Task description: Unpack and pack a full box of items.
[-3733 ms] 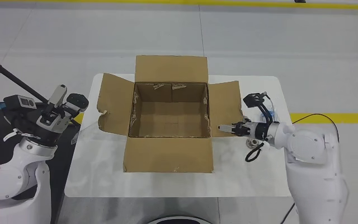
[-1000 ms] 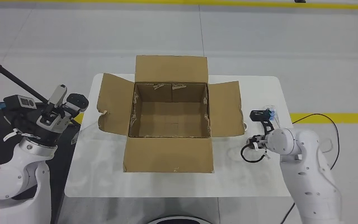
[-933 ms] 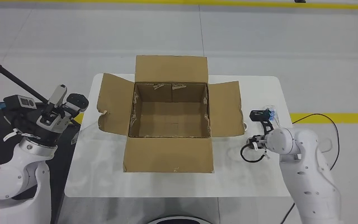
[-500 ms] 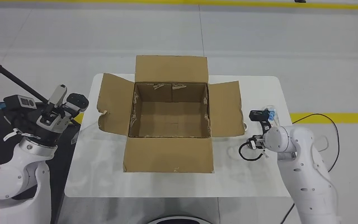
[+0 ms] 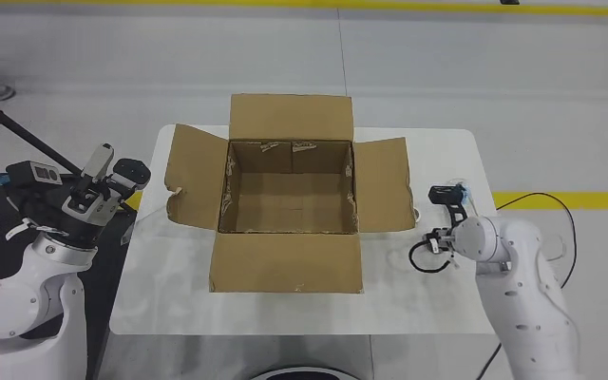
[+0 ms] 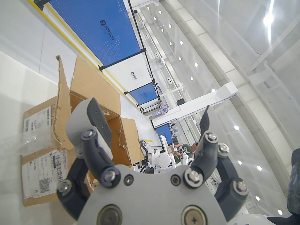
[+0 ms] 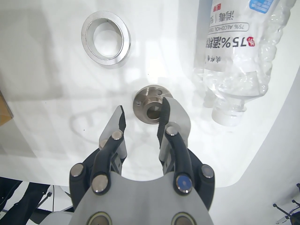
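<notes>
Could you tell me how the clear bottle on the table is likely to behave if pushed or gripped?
The bottle lies on its side, so a sideways nudge would probably roll it. Its clear walls look thin and ribbed, so a firm squeeze may dent them. It seems to hold liquid, so it is probably not very light.

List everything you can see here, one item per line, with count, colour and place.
Open cardboard box: one, brown, middle of the table, flaps spread, nothing visible inside.
Rectangular table: one, white, under the box.
Plain metal ring: one, silver, flat on the table near the right pincer.
Flanged metal bushing: one, silver with a bronze bore, on the table at the right pincer's fingertips.
Clear plastic bottle: one, transparent with a blue and white label, lying on the table beside the bushing, apart from it.
Left pincer: one, grey and black, open, beside the box.
Right pincer: one, grey and black, open, over the bushing.
</notes>
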